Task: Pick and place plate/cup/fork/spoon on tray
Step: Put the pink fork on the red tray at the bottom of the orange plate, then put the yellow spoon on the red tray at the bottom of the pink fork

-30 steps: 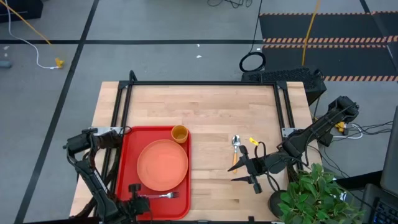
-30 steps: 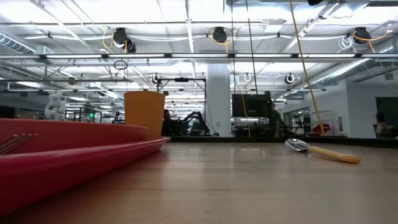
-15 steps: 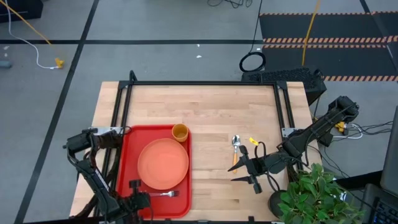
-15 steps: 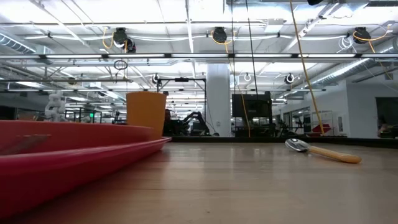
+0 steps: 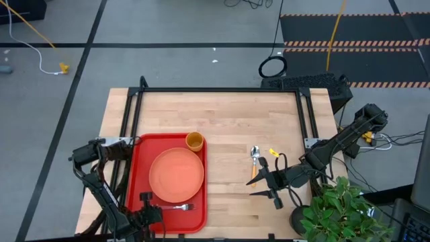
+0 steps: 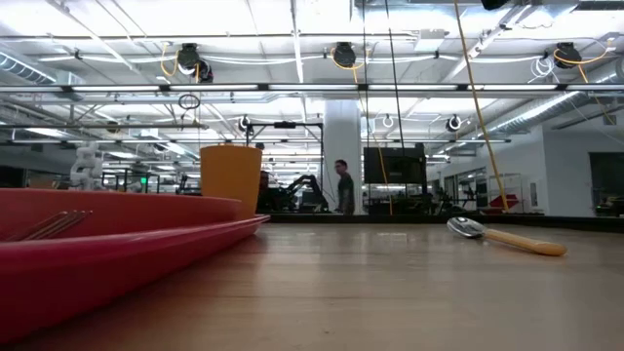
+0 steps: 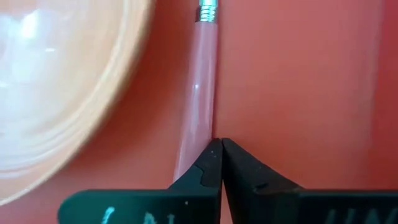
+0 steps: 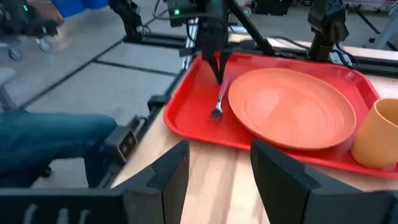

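Fork [image 7: 198,106] on tray [image 5: 138,165], left jaws [image 7: 221,163] shut beside the handle's end
Fork tip cut off in left wrist view; plate [image 5: 176,176], cup [image 5: 194,142] on tray; spoon [image 5: 254,160] on bench [image 5: 228,121]; right jaws [image 8: 216,169] open above the bench

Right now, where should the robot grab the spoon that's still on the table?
Probably by the orange handle, coming straight down from above. The spoon lies flat on the wooden table, clear of the red tray, its handle pointing toward the open right gripper. The handle is straight and slim, so the fingers could close across it; the rounded metal bowl would likely slip.
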You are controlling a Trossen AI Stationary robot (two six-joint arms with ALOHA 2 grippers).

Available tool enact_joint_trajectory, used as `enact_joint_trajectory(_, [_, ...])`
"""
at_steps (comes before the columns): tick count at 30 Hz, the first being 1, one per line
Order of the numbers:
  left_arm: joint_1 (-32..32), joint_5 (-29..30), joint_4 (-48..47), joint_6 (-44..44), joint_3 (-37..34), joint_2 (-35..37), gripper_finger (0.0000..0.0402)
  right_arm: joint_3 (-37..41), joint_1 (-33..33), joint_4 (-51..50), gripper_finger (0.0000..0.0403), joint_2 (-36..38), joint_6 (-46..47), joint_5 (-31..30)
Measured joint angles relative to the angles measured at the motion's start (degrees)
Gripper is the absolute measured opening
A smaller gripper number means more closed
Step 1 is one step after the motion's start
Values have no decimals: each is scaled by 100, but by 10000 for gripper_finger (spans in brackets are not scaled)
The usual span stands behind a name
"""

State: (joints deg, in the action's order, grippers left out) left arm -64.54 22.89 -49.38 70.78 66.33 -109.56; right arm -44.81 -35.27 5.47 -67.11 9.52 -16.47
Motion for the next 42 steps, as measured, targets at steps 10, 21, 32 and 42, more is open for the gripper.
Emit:
enact_joint_trajectory(10, [80,108,-88,-160,-3,-7,6,550,252,-13,164,-2,13,-15])
enact_joint_trajectory(21, [437,-423,-140,-278,315,414,4,1510,1144,-13,164,-2,182,-16])
enact_joint_trajectory(32, [1042,107,702,-1336,565,1528,3,1684,2075,-46,164,-2,-1397,1159])
enact_joint_trajectory(42, [1759,672,1351,-3821,567,1740,13,1091,2787,-696,164,-587,-2513,2407])
